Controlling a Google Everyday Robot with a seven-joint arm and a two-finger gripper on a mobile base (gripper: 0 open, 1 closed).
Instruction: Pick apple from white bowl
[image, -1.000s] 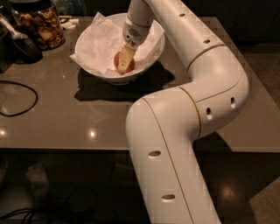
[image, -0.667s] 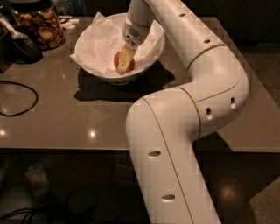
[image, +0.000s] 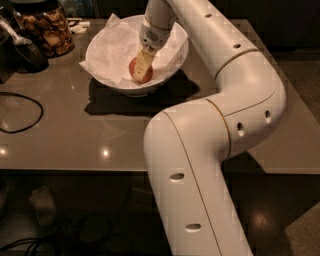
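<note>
Can see the gripper (image: 141, 67) low inside the white bowl (image: 183, 55), right up against the apple (image: 133, 68). Cannot tell if clenched on it or loose. Can see red apple skin on both sides of the pale gripper tip. Resting near the middle of the bowl, on crumpled white paper (image: 107, 55). Nothing else to see in the bowl but paper and apple. Plenty of room between the apple and the tall bowl walls all round, with paper poking up over the rim on the left and at the back. Going up and to the right from the gripper, a thick white arm (image: 225, 90), bending over the right side of the table (image: 65, 130) and down past its front edge. Standing toward the back of the table, this bowl, with a dark shadow in front. Lots of bare brown table in front and to the left. Over by the back left corner, a glass jar (image: 47, 27) full of brown snacks, apart from the bowl. Near the left edge, a loop of black cable (image: 22, 112).
</note>
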